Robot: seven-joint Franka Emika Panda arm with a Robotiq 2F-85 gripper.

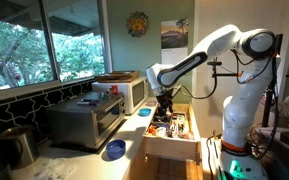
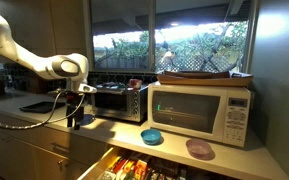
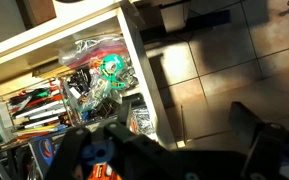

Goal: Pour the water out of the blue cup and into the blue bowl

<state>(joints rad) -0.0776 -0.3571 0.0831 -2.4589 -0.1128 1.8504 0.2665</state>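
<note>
Sitting apart, blue cup [image 1: 115, 150], blue bowl [image 1: 145, 112], cluttered drawer [image 1: 172, 148]

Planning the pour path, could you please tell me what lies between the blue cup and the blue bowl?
Nothing: in an exterior view only bare countertop separates the blue cup from the blue bowl.

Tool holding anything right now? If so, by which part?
Nothing held. The tool hangs over the open drawer, jaws apart and empty in the wrist view; the blue cup and blue bowl sit on the counter.
</note>
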